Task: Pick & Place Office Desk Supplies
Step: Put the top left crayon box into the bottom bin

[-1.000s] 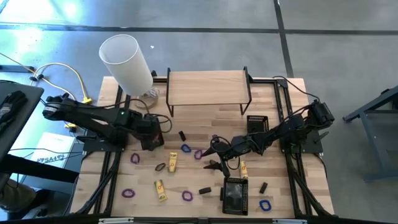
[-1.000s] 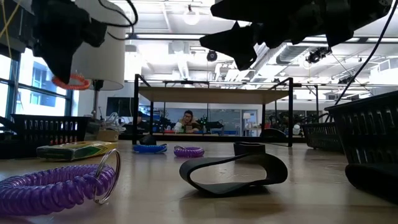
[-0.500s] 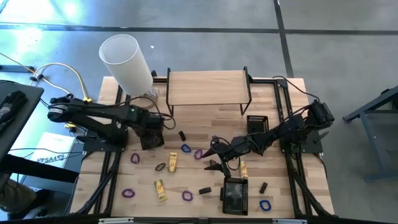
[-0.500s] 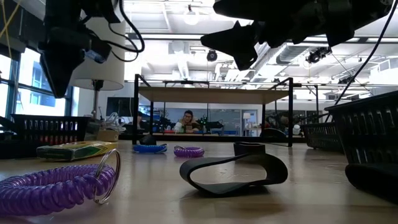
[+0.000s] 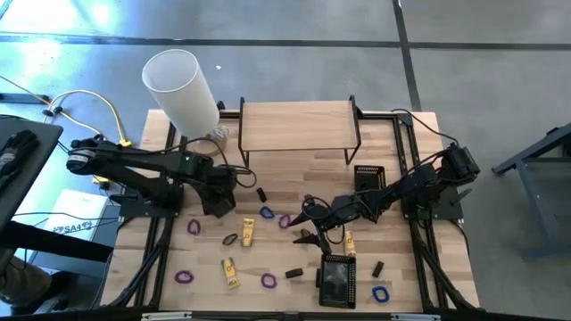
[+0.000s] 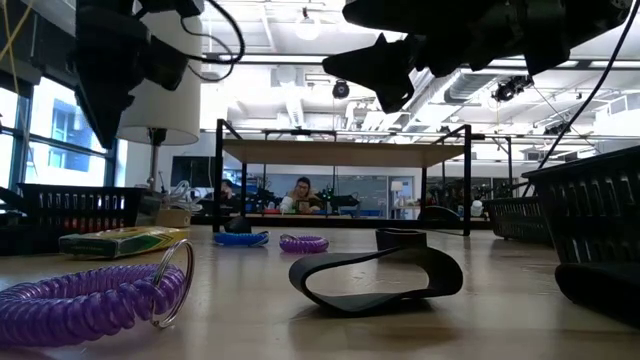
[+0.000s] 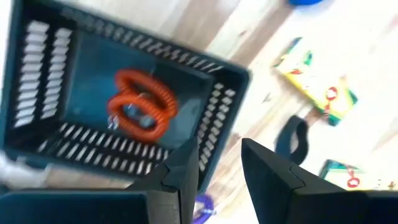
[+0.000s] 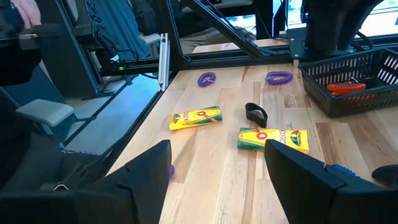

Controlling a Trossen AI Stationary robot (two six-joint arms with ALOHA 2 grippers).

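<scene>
Left gripper [image 7: 214, 177]: hovering part-open, empty, above slotted black mesh tray [image 7: 217, 106]
Red coil [image 7: 140, 112]: lying springy, looped, inside tray
Right gripper [image 8: 214, 180]: hanging wide open, empty

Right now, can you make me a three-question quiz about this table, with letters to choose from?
1. Where is the orange coil?
A. In the black tray
B. On the wooden shelf
C. In the white cylinder

2. How many yellow crayon boxes lie on the table in the high view?
A. One
B. Three
C. Six

3. What is the left gripper doing?
A. Squeezing a purple coil
B. Holding a crayon box
C. Open and empty above the tray

Answers:
1. A, the left wrist view shows the coil lying on the tray's floor.
2. B, the high view shows three small yellow boxes on the wood.
3. C, nothing sits between its fingers and the tray lies below it.
</scene>
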